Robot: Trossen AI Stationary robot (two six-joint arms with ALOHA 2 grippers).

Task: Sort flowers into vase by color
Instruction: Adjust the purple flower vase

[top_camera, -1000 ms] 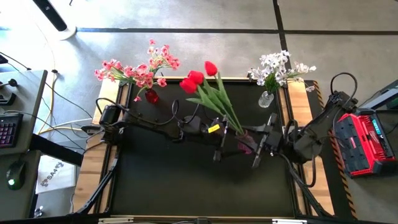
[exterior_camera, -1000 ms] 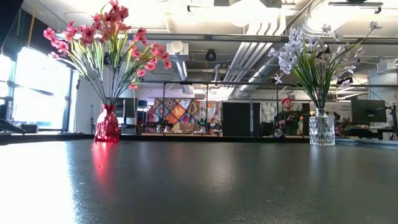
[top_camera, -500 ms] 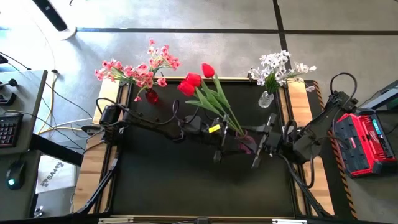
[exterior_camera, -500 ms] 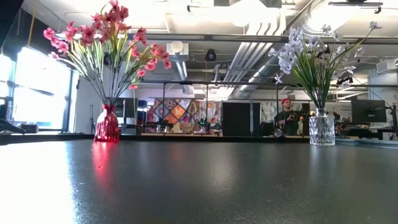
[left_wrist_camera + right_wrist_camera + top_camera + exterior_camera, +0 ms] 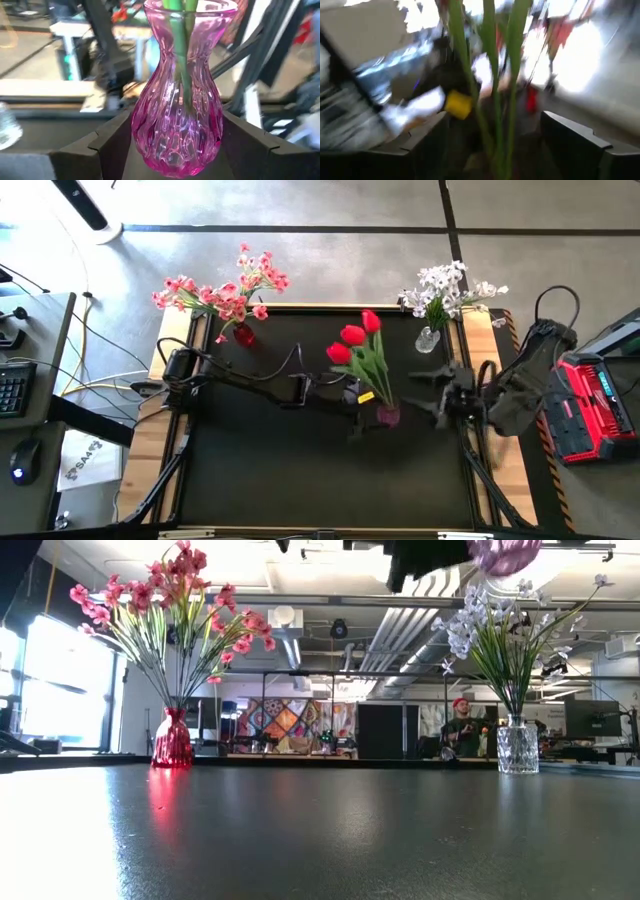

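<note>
Left gripper (image 5: 372,416) fingers clasp pink vase (image 5: 177,100) — red tulips (image 5: 357,338) inside.

Red toolbox (image 5: 592,406), keyboard (image 5: 14,387), seated person (image 5: 462,728)

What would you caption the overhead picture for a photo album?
Left gripper holds a pink vase of red tulips above the black table, between pink and white bouquets.

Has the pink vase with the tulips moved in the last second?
Yes. The pink vase and red tulips swung upright, blooms shifting toward the white-flower vase.
</note>
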